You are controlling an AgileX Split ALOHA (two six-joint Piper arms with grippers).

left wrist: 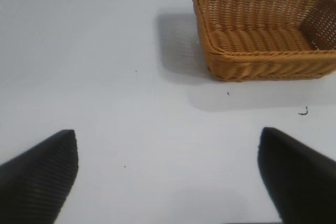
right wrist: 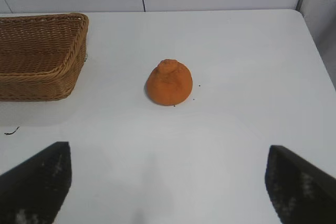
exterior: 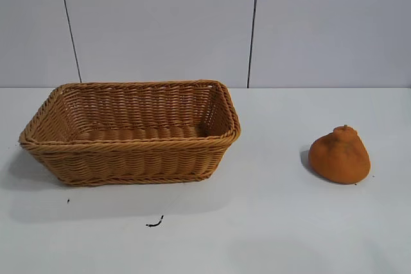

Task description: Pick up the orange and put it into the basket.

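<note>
Item: orange [exterior: 340, 156]. Dull-orange, lumpy fruit, wide base, small knobbed top, rough matte skin. Sits upright on the white table [exterior: 270, 222], on the right arm's side, well apart from the basket. Untouched. Handling, by judgement: fairly light, firm with slight give; the rough skin should resist slipping. Best hold is across the wide lower body, fingers on opposite flanks; the knob is too small to take, and the sloping upper sides may squeeze it out of a high grip.

Item: basket [exterior: 131, 133]. Large rectangular tan wicker basket, flared woven sides, braided rim. Stands on the left arm's side. Contents: nothing visible inside; woven floor bare. Wide mouth, so a release from above the rim should serve.

Item: right gripper [right wrist: 168, 182]. Fingers spread wide, holding nothing, hovering above the table with the orange ahead between them.

Item: left gripper [left wrist: 168, 177]. Fingers spread wide, holding nothing, basket farther off; idle.

Item: small dark mark [exterior: 155, 223] on the table in front of the basket.
</note>
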